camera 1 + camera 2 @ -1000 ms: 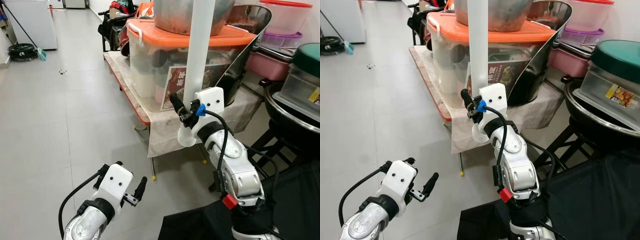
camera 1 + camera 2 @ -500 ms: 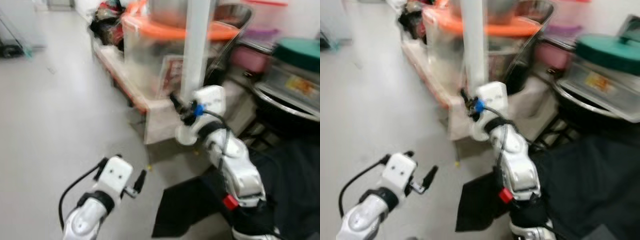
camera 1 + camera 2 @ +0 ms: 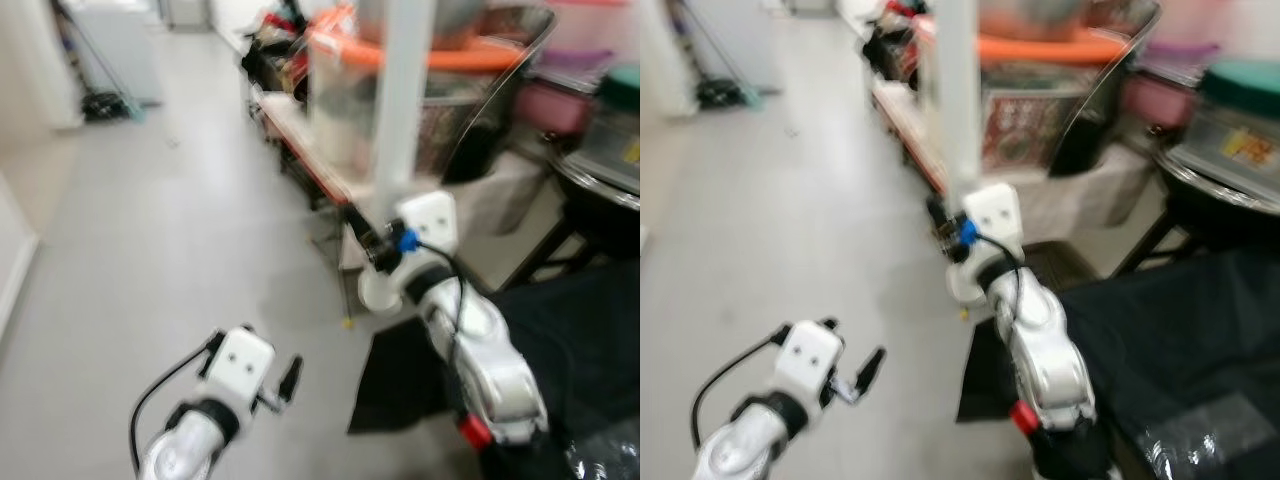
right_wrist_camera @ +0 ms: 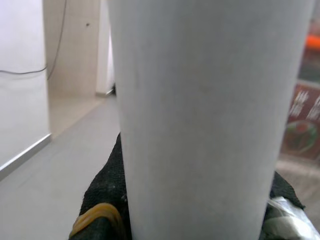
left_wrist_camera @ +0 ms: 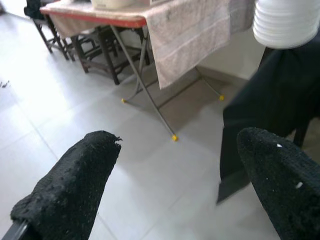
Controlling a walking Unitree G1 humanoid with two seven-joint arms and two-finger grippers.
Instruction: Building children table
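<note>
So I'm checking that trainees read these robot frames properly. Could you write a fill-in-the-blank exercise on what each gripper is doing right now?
1. The right gripper is shut on a white ____, held upright.
2. The left gripper hangs over the grey floor with its fingers ____.
3. The plastic bin on the folding table has a lid coloured ____.

Missing words: table leg; open; orange

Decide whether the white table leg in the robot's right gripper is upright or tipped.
Upright. The white table leg rises nearly vertically from the right gripper, ribbed end downward.
</note>
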